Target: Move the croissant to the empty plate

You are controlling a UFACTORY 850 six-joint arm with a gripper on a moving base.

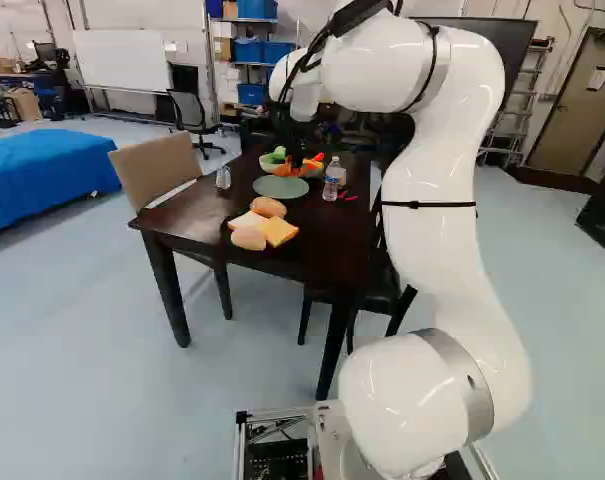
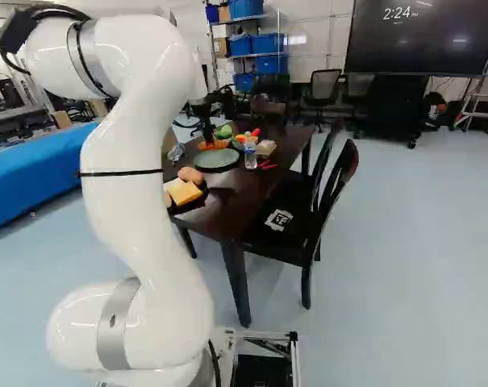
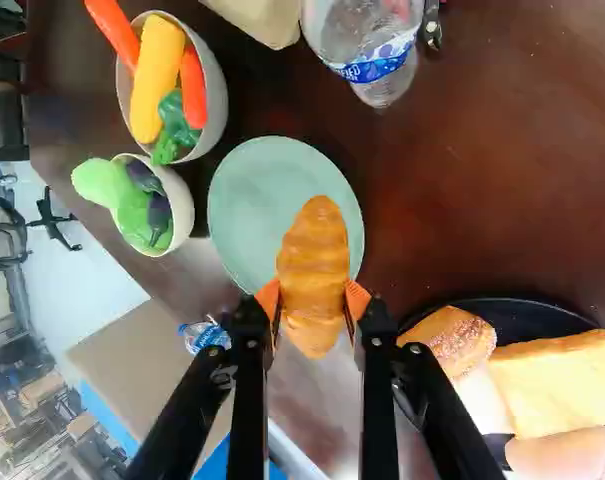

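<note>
You have the croissant [image 3: 314, 265] pinched in the gripper [image 2: 209, 140], with one orange pad [image 3: 358, 299] pressing on each side of it. In the wrist view, one end of the croissant covers a part of the green plate [image 3: 244, 212], and its other end reaches past the rim, between your fingers. How high it is above the plate, you cannot tell from here. The plate is on the dark wooden table [image 3: 462, 190] and carries no food. Near it you see two bowls, one [image 3: 216, 95] with a yellow and orange toy vegetable assortment, the other [image 3: 184, 215] with green and purple pieces. A water bottle [image 3: 367, 65] is also near the plate. The black plate [image 3: 482, 308] holds several breads, well apart from the bowls.
</note>
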